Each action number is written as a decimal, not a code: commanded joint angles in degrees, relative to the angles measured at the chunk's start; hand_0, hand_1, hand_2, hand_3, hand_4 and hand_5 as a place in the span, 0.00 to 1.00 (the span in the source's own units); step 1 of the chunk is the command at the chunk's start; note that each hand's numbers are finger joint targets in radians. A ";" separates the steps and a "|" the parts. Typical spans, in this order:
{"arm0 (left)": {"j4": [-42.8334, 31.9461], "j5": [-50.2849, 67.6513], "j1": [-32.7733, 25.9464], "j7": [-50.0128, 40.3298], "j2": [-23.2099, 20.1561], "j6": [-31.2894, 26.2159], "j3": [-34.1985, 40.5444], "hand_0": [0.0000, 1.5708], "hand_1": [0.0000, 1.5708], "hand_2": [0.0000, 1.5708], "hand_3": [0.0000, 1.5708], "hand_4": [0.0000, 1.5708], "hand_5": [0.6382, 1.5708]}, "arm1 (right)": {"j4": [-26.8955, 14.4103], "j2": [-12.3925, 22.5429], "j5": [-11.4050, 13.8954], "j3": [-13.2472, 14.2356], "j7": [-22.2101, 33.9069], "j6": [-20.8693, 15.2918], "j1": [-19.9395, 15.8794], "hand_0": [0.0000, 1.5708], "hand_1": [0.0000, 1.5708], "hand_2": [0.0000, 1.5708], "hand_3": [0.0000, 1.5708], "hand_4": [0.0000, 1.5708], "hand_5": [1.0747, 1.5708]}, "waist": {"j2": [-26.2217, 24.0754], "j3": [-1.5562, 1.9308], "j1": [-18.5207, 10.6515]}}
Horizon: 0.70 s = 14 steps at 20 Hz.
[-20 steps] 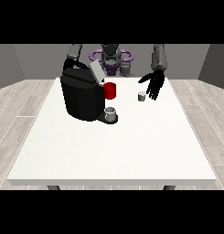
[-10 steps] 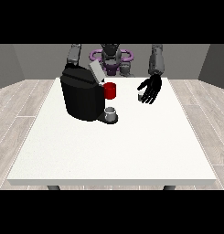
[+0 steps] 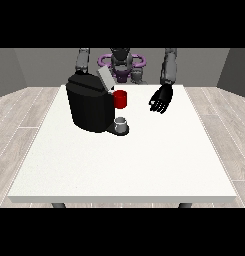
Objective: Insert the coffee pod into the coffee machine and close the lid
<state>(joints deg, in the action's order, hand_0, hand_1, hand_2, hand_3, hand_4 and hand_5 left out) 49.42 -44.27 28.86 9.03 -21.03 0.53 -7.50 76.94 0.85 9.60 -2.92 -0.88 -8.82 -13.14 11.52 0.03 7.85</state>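
Note:
The black coffee machine (image 3: pixel 91 107) stands on the table's left half, with its grey lid (image 3: pixel 105 79) tilted up and open. A red part (image 3: pixel 121 99) sits at its front, above a small grey cup (image 3: pixel 122 123) on the drip tray. The hand at the view's right (image 3: pixel 162 98) is to the right of the machine, low over the table. Its fingers are curled round the small pale coffee pod (image 3: pixel 153 104), of which only a sliver shows. The arm at the view's left (image 3: pixel 82 61) runs down behind the machine, which hides its hand.
The white table (image 3: pixel 124 165) stretches wide towards the camera in front of the machine. The robot's torso (image 3: pixel 122 65) is behind the table's far edge. Wooden floor surrounds the table.
The hand at the view's right has shifted slightly towards the machine, and its fingers have curled round the pod. The machine and its lid have not moved.

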 commanded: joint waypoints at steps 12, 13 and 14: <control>-10.57 -7.44 5.34 3.03 0.29 -2.60 0.60 0.72 0.72 0.76 0.69 0.25 1.00 | -4.25 1.37 -3.27 3.57 0.36 2.56 -1.03 0.00 0.00 0.00 0.00 0.00 1.00 | -2.98 -0.05 0.63; -5.71 -7.48 7.55 0.38 2.27 -3.82 -1.07 0.73 0.73 0.80 0.74 0.30 1.00 | -11.04 1.73 1.16 4.93 -3.37 -3.18 -3.62 0.00 0.00 0.00 0.00 0.00 1.00 | -1.01 -0.02 -3.16; -7.18 -6.96 8.13 0.94 2.91 -3.49 -0.01 0.76 0.76 0.82 0.77 0.32 1.00 | -9.47 2.26 0.79 4.57 -1.05 -2.10 -4.01 0.00 0.00 0.00 0.00 0.00 1.00 | -1.39 -0.04 -1.55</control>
<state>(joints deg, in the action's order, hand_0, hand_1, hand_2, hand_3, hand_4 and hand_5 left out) 42.23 -50.91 34.31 10.69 -20.04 -2.57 -7.97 69.88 2.28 8.29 1.21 -2.52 -8.91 -15.82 10.10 0.04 6.58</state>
